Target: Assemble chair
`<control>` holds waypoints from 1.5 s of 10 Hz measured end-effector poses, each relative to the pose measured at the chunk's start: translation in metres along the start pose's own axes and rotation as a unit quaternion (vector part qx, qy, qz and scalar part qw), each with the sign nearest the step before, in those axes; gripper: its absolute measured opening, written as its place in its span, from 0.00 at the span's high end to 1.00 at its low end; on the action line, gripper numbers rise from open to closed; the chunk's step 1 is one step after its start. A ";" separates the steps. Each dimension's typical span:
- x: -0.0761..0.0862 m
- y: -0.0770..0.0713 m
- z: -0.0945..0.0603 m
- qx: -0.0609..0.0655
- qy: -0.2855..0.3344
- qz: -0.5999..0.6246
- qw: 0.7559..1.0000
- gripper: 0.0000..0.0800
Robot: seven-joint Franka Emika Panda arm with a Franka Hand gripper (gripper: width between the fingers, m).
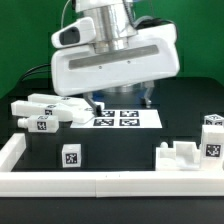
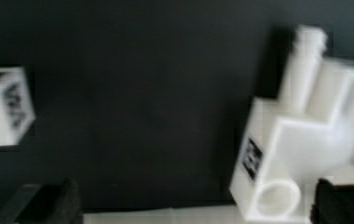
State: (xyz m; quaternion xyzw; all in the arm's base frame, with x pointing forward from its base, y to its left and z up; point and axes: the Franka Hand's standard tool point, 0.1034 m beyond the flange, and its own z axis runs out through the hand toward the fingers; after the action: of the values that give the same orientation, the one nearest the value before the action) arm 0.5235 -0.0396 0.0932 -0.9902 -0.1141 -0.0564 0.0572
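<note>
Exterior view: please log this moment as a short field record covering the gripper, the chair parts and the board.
gripper: two-finger gripper, open, holding nothing
board: thin flat white marker board, mid-table, below the gripper in the picture
left parts: long white plastic chair pieces, clustered at the exterior view's left
front part: small white tagged block, alone, near the long white border rail
right parts: blocky white chair pieces, at the exterior view's right
progress: chair not yet built
</note>
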 end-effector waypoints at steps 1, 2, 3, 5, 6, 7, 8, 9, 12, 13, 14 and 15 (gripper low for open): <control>-0.010 0.011 -0.002 -0.007 0.001 -0.068 0.998 0.19; -0.011 0.015 -0.002 -0.009 -0.001 -0.095 0.995 0.19; -0.012 0.014 -0.002 -0.011 -0.005 -0.124 0.992 0.19; -0.013 0.018 -0.002 -0.015 -0.011 -0.192 0.981 0.19; -0.016 0.022 0.000 -0.016 -0.015 -0.225 0.974 0.19; -0.029 0.033 0.003 -0.016 -0.026 -0.268 0.963 0.19; -0.051 0.049 0.005 -0.018 -0.044 -0.312 0.949 0.19; -0.072 0.060 0.004 -0.022 -0.062 -0.341 0.938 0.19; -0.088 0.067 0.003 -0.025 -0.069 -0.408 0.910 0.19; -0.089 0.067 0.003 -0.025 -0.069 -0.403 0.912 0.19; -0.091 0.067 0.004 -0.024 -0.071 -0.402 0.913 0.19; -0.100 0.070 0.010 -0.020 -0.081 -0.395 0.915 0.19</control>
State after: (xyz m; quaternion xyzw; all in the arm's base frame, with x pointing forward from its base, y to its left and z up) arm 0.4435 -0.1279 0.0634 -0.8665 -0.4992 0.0033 0.0006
